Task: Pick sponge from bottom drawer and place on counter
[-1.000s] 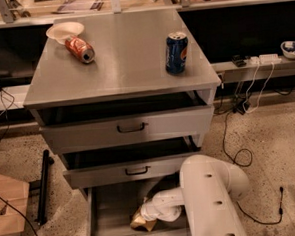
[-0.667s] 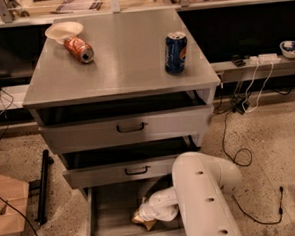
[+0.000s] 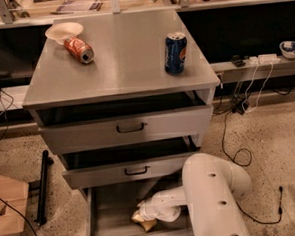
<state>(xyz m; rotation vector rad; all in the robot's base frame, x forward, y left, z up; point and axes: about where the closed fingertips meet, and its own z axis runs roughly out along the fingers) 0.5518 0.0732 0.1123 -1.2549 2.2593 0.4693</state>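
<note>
The bottom drawer (image 3: 110, 212) is pulled open, and its bare grey floor shows. The pale-yellow sponge (image 3: 145, 224) lies on that floor near the drawer's front, right of centre. My white arm (image 3: 212, 196) bends down from the right into the drawer. My gripper (image 3: 143, 213) is low inside the drawer, right over the sponge and touching or nearly touching it; the wrist hides part of the sponge. The counter (image 3: 124, 66) is the grey metal top of the cabinet, well above the gripper.
On the counter, a red can (image 3: 79, 49) lies on its side by a cream plate (image 3: 64, 31), and a blue can (image 3: 175, 52) stands upright at the right. The two upper drawers (image 3: 130, 128) (image 3: 135, 170) overhang the bottom one. Cables (image 3: 240, 154) trail on the floor to the right.
My arm's elbow has shifted a little to the right. The gripper stays low at the sponge, which has not visibly moved.
</note>
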